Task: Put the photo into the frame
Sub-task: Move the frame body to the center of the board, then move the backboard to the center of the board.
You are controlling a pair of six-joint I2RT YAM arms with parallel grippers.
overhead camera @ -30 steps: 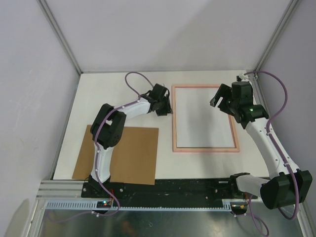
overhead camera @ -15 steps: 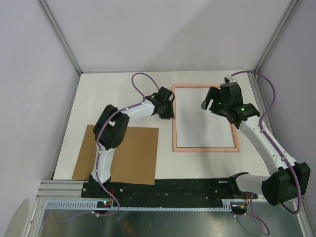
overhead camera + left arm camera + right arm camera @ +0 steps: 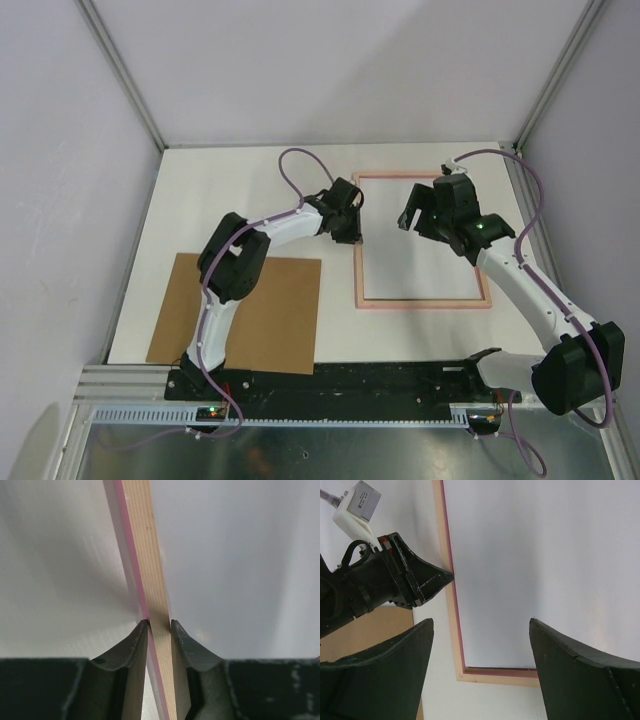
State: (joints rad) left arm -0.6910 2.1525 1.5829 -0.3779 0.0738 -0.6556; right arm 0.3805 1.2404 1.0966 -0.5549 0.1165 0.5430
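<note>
Peach-wood, pink-faced thin rectangular frame (image 3: 146,555): my left pincer (image 3: 159,625) clamps its left rail, presumably to steady it, while my right pincer (image 3: 480,625) hangs wide open above.

Pink-and-peach frame (image 3: 420,303), plain brown board (image 3: 270,310)

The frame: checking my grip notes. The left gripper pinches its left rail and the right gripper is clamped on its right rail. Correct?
Not quite. The left gripper does pinch the left rail of the frame, but the right gripper is open above the white area inside the frame, gripping nothing, as the right wrist view shows.
</note>
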